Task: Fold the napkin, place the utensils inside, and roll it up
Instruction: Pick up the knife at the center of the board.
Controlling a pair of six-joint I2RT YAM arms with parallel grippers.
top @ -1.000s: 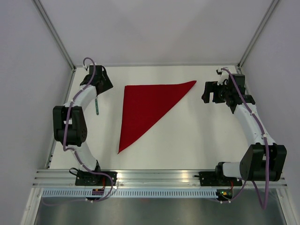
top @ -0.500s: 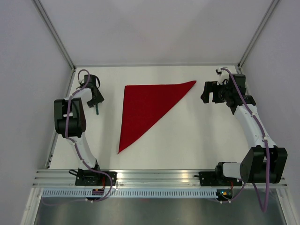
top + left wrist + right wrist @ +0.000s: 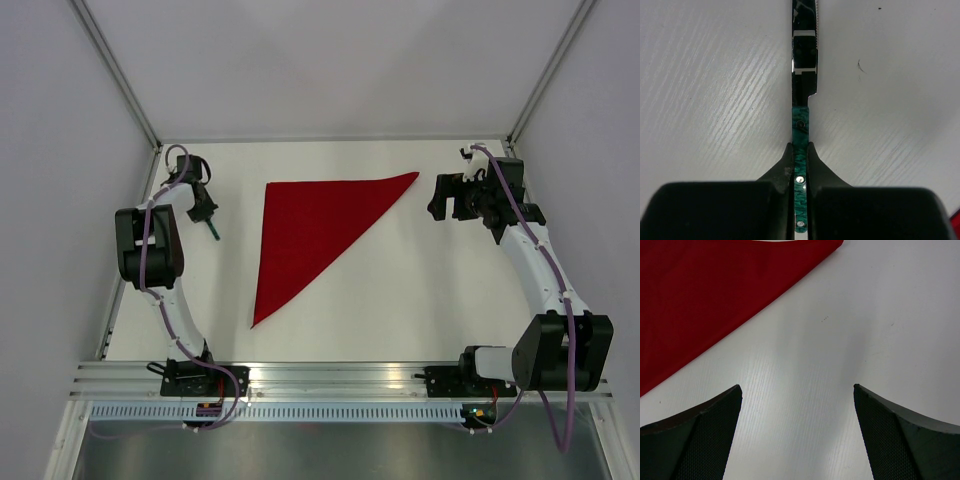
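Top external, left tool [image 3: 205, 217] grips knife [image 3: 214, 233] (table [image 3: 400, 300] edge)

The left gripper [image 3: 800, 150] pinches the green marbled handle of a table knife [image 3: 804, 85] between its two black fingers [image 3: 780, 172]. The shiny serrated blade runs straight away from them over the white, faintly grained table [image 3: 715, 90].

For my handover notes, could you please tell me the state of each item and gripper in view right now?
napkin: folded into a triangle, lying flat on the table, not rolled.
knife: gripped by its green handle.
left gripper: shut on the knife.
right gripper: open, empty, over bare table beside the napkin's corner.
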